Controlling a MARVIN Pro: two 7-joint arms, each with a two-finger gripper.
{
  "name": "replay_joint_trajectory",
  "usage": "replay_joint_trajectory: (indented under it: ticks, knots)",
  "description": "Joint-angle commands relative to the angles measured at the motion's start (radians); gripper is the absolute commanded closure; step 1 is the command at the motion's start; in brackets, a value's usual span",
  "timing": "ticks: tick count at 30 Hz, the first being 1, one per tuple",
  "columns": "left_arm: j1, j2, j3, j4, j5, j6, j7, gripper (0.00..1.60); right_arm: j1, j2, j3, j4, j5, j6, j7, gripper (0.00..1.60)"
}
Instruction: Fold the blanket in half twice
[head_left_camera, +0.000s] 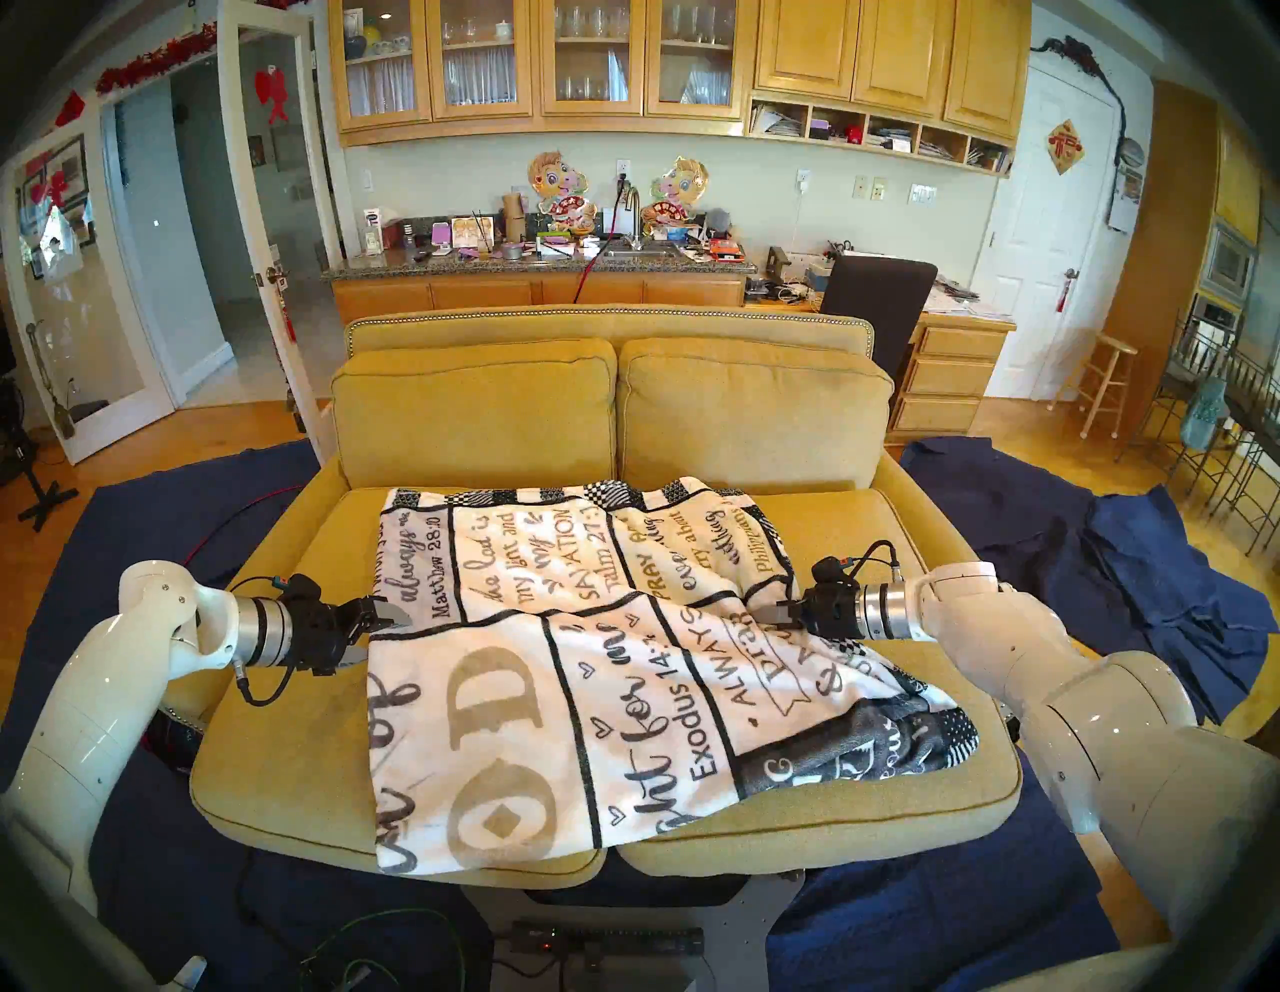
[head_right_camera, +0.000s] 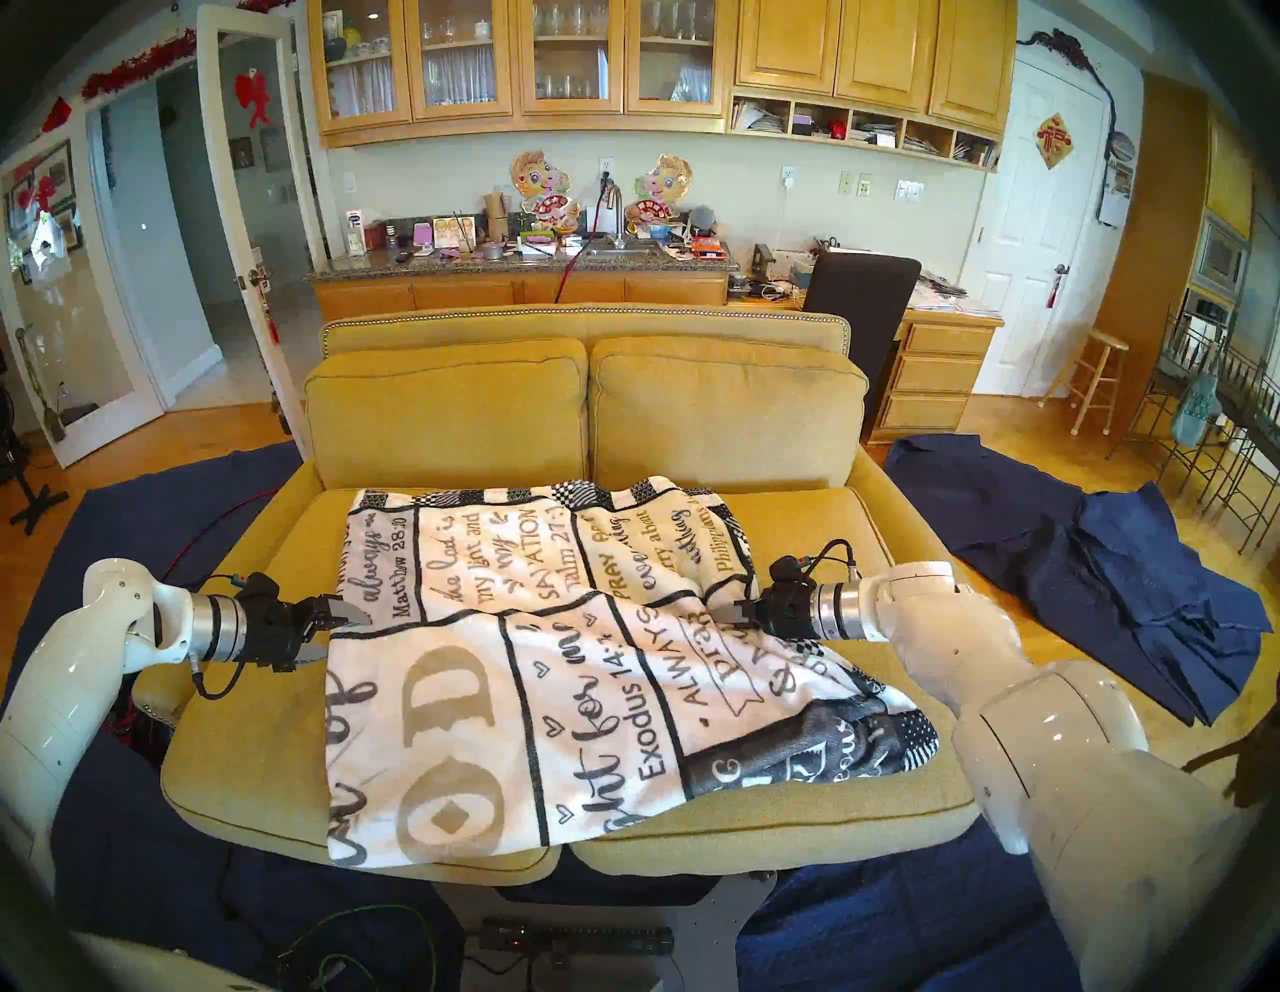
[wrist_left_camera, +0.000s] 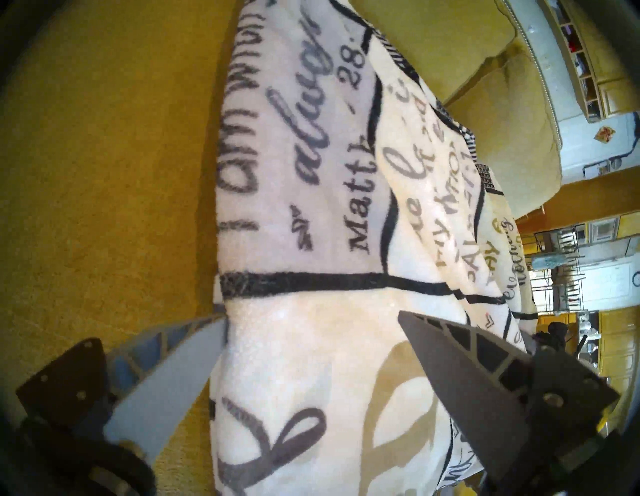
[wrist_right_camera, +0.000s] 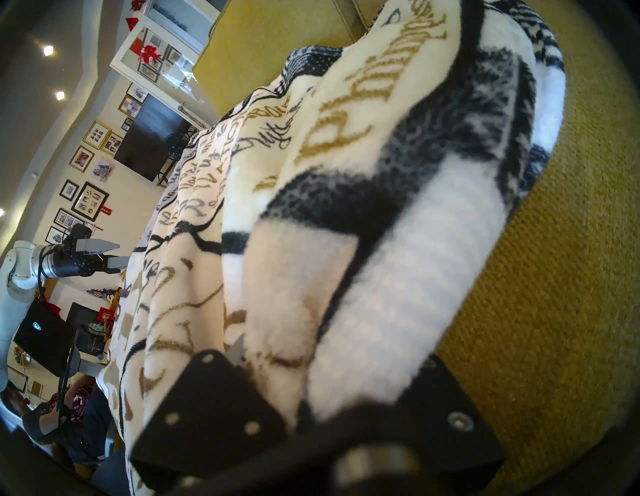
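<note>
Blanket (head_left_camera: 554, 665) lies on the sofa (head_left_camera: 277, 783) seat, one flap already laid over it, skewed to the right. We judge we're mid second fold, or tidying the first.

Right hand (head_left_camera: 765, 615) is clenched on a bunch of blanket at the right edge; the wrist view shows fabric wedged between its fingers.

Left hand (head_left_camera: 377, 634) is released, jaws wide, straddling the blanket's left edge; nothing gripped yet.

Next move calls for the left hand to close on that edge, then both carry it across evenly. Fleece is slack, so corners will likely sag.

Sofa cushions are coarse yellow weave. Navy cloths (head_left_camera: 1108, 554) cover the wood floor around it; kitchen cabinets behind.
</note>
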Motion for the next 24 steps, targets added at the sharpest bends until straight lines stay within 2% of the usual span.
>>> replay_joint_trajectory:
  ticks: [1,5,10,24]
  knots:
    - [0.003,0.031,-0.016,-0.073,0.031,-0.020,0.025,0.00,0.020,0.000,0.001,-0.017,0.003,0.000,0.019,1.60]
    - [0.034,0.036,-0.031,-0.112,0.048,-0.034,0.054,0.00,0.020,0.000,0.001,-0.017,0.002,0.000,0.020,1.60]
    - [0.047,0.030,-0.031,-0.120,0.059,-0.040,0.078,0.00,0.020,0.000,0.001,-0.017,0.002,0.000,0.020,1.60]
    - [0.015,0.013,-0.015,-0.072,0.071,-0.037,0.080,0.00,0.020,0.000,0.001,-0.017,0.002,0.000,0.020,1.60]
